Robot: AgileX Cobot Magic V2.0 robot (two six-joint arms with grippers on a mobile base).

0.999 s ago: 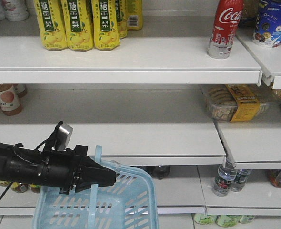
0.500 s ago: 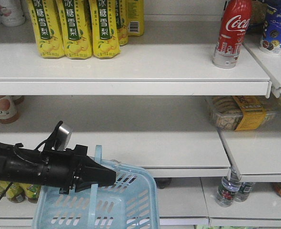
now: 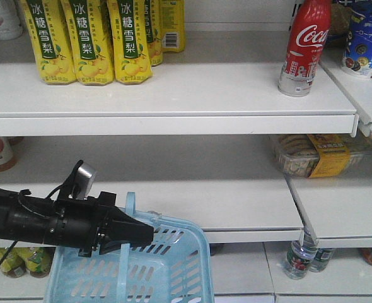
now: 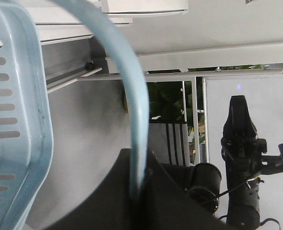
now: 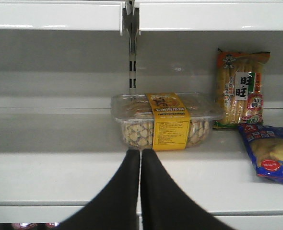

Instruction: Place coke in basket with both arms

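Shift: over the last second the white shelves (image 3: 173, 95) have slid lower in the front view. The black left arm and its load sit at the same lower-left spot as before.
Coke: the slim red bottle with white script and a silvery base (image 3: 306, 50) stands upright in the upper right of the front view. It is on the top shelf near that board's right end, with nothing touching it.
Basket: the light blue slotted plastic basket (image 3: 192, 265) hangs at the bottom left of centre, well below the red bottle and well apart from it.
Left gripper: the pointed black left gripper (image 3: 145, 235) is closed tight on the basket's thin blue handle (image 3: 129, 208). The left wrist view shows the handle (image 4: 132, 96) running down into the pinch of the dark fingers (image 4: 156, 191).
Right gripper: in its own wrist view the black right gripper (image 5: 140, 155) has its two tips pressed together, holding nothing.
In front of right gripper: a clear plastic tub of biscuits with a yellow band (image 5: 163, 120) sits mid-frame on a shelf, just beyond the tips.
Upper left: tall yellow pear-drink bottles (image 3: 85, 41) stand in a row on the top shelf.
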